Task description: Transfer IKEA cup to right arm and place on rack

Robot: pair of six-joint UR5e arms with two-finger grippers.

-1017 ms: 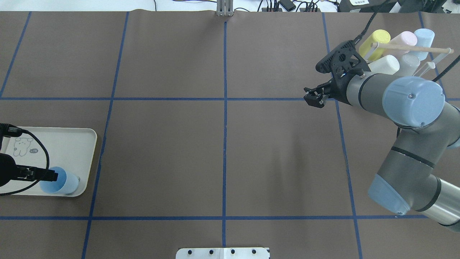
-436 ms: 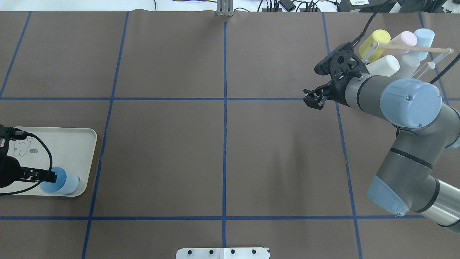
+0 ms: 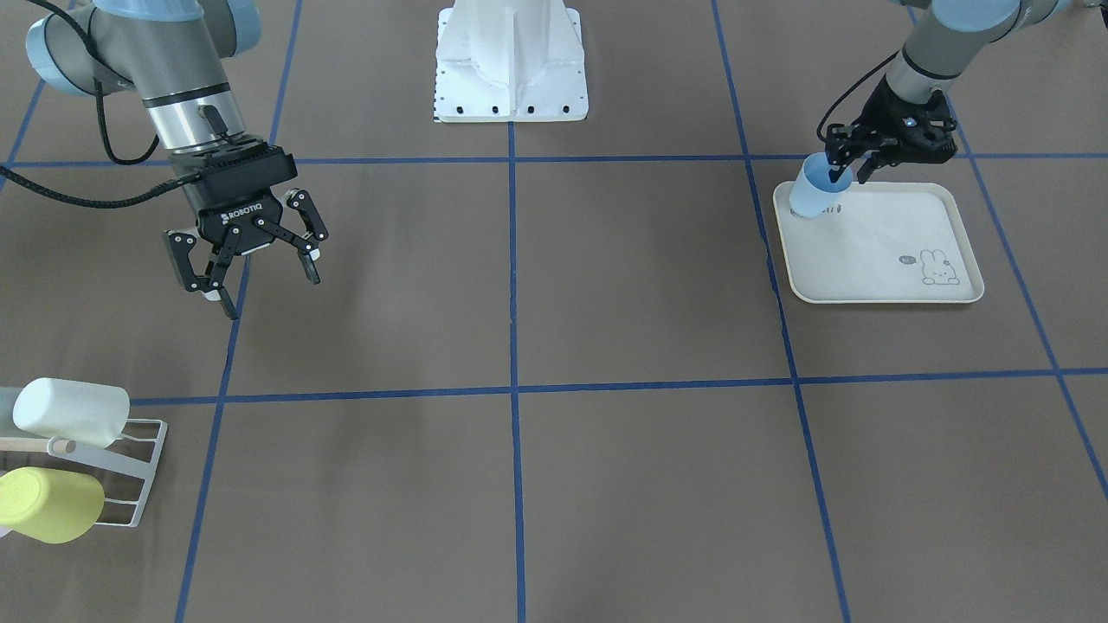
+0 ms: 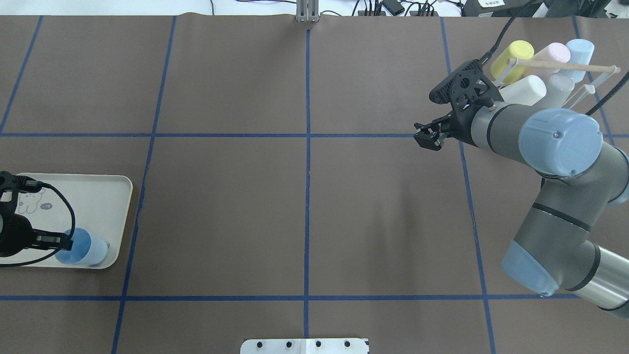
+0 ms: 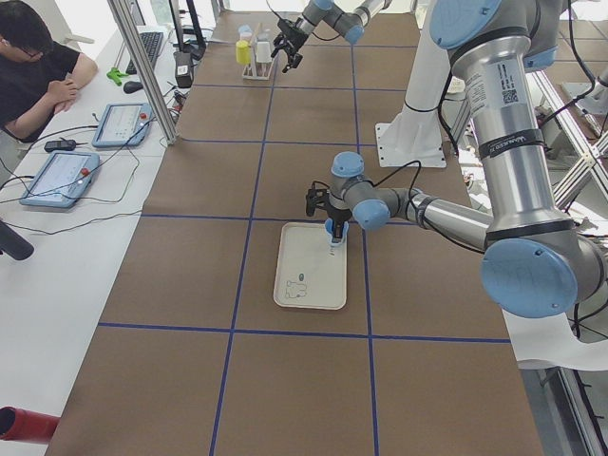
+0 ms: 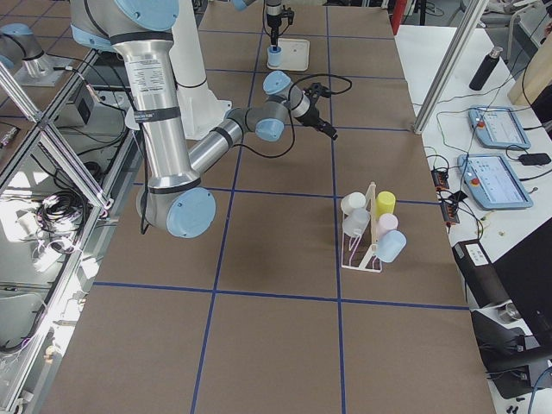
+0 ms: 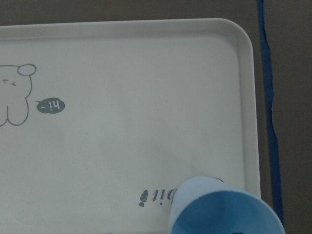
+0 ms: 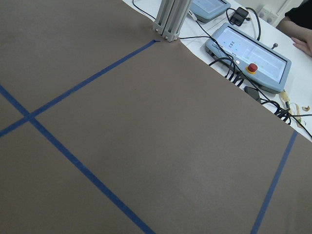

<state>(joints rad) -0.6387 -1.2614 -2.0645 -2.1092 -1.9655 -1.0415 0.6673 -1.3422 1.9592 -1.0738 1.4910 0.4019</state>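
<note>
IKEA cup: upright on tray corner, mouth toward left gripper
left gripper: jaws closing on the cup's rim
right gripper: jaws wide, pointing down

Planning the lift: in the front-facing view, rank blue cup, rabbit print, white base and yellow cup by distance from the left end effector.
1. blue cup, at left end effector
2. rabbit print, on tray
3. white base, top centre
4. yellow cup, bottom left

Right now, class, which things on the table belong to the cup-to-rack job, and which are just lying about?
Job: blue cup, left pincer, right pincer, rack.
Lying about: rabbit tray, yellow cup and white cup already racked.
</note>
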